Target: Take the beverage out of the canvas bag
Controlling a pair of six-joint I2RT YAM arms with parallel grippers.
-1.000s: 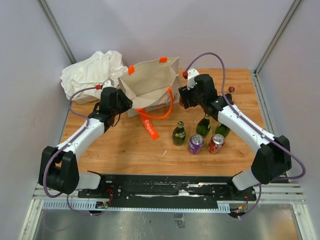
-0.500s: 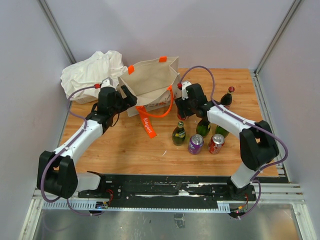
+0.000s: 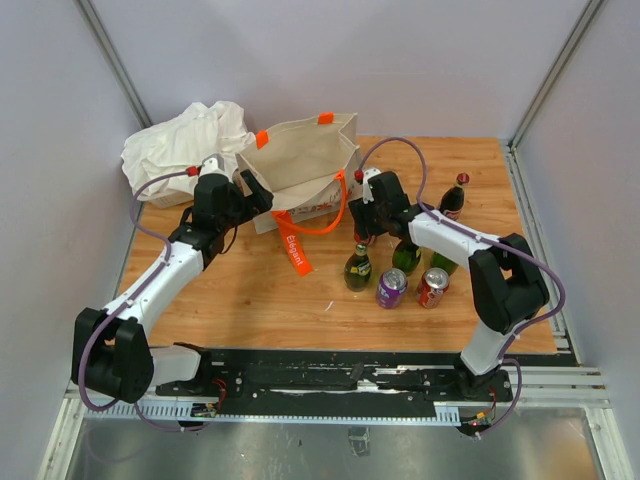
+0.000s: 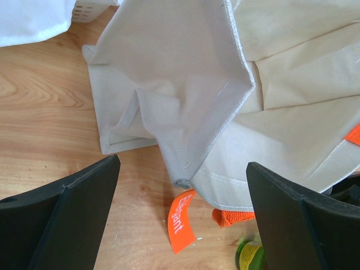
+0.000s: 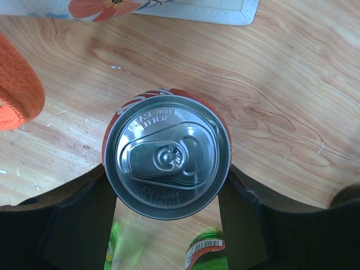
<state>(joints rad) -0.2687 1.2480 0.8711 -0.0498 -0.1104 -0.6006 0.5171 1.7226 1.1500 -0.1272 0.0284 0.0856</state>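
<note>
The beige canvas bag (image 3: 300,165) with orange handles stands open at the back of the table; its long orange strap (image 3: 293,248) trails toward me. My left gripper (image 3: 256,196) is open beside the bag's left corner, and in the left wrist view that gripper (image 4: 183,164) holds nothing, with the bag's folded rim (image 4: 185,73) between and beyond its fingers. My right gripper (image 5: 166,185) is shut on a red beverage can (image 5: 166,153), upright over the wood, just in front of the bag's printed side (image 5: 112,7). From above, the right gripper (image 3: 362,230) hides most of the can.
A white cloth bundle (image 3: 185,135) lies at the back left. Three green bottles (image 3: 358,268) (image 3: 407,252), a purple can (image 3: 391,288) and another red can (image 3: 432,287) stand right of centre. A dark bottle with a red cap (image 3: 455,195) is farther right.
My left gripper has opened and stayed nearly in place. My right gripper has lowered the red can almost straight down beside the bag's right side.
</note>
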